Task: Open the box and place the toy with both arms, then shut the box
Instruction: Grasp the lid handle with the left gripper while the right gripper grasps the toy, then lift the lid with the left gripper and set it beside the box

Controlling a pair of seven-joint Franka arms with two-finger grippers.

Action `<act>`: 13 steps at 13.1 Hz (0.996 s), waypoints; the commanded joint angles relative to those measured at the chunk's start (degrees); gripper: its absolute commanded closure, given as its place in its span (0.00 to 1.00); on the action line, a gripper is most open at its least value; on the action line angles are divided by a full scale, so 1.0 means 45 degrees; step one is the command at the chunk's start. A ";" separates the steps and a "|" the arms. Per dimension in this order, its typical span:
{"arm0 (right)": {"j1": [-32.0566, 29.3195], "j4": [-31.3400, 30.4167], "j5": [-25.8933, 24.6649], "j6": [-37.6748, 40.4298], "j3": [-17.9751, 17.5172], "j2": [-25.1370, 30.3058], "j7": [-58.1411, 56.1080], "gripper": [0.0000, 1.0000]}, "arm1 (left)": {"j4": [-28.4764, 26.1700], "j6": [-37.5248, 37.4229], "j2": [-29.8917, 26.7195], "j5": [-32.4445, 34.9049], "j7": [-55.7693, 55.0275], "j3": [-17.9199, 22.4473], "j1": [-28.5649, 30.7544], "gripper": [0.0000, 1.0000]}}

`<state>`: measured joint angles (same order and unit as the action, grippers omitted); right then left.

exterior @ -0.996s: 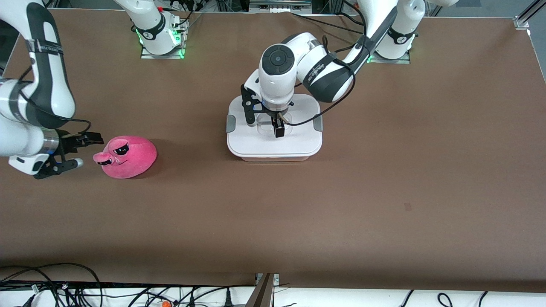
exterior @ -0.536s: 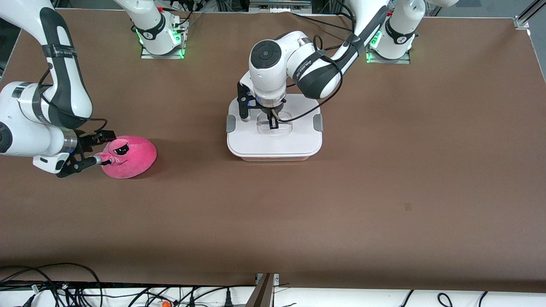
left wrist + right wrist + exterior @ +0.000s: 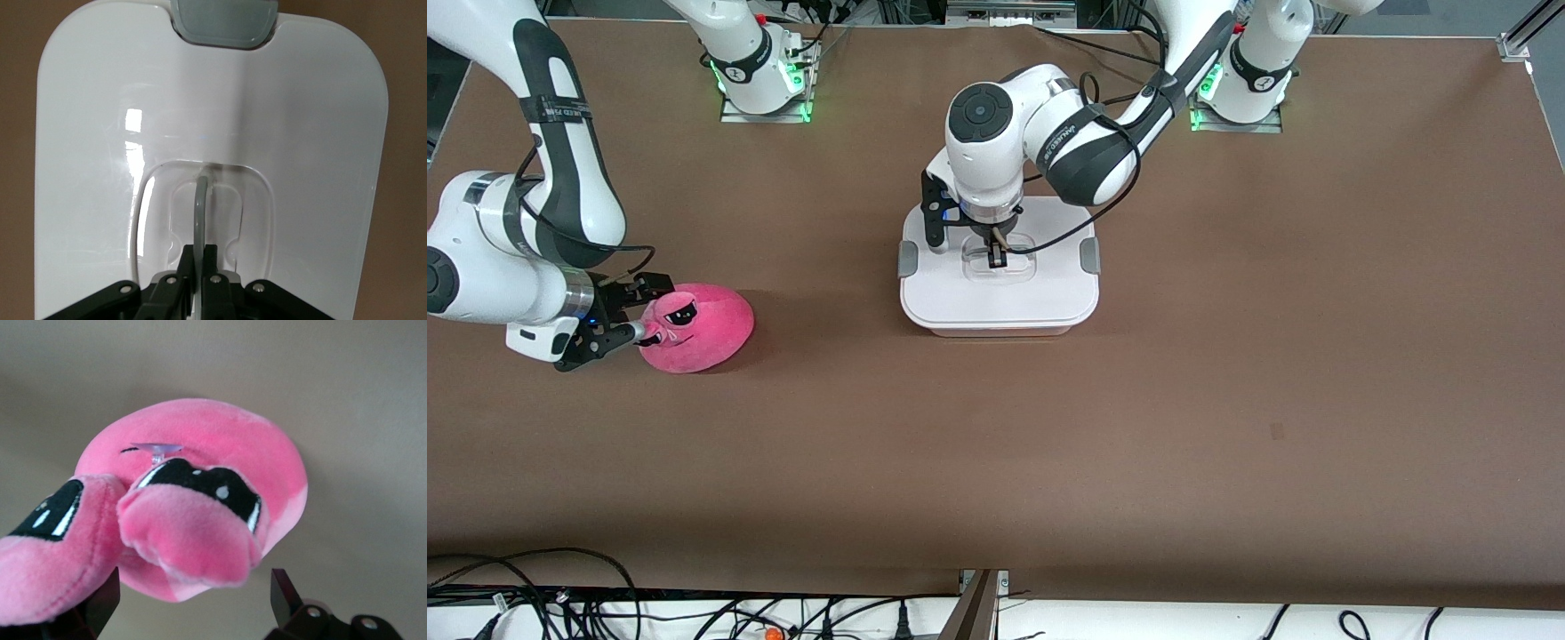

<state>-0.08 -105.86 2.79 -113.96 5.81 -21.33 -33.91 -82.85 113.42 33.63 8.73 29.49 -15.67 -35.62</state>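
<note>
Box (image 3: 999, 302): mid-tabletop, lid on, side clips down. Left gripper (image 3: 996, 258): fingers clenched on lid's centre handle (image 3: 201, 200); lift straight, evenly. Toy (image 3: 696, 326): toward right arm's end. Right gripper (image 3: 633, 309): fingers released, flanking snout; advance deeper before clamping

The left arm hides part of the box (image 3: 999, 302) lid (its edge farthest from the front camera).
</note>
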 commanded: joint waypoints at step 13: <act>0.0213 -0.0304 0.0825 -0.2274 -0.0723 -0.0358 -0.0239 1.00 | 0.0541 -0.4886 -0.2686 -0.0612 0.1800 -0.0307 0.1856 1.00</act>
<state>0.50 -106.65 5.53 -123.28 2.76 -22.92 -34.60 -79.79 95.90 24.78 7.71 32.15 -16.71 -31.69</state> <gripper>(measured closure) 0.542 0.930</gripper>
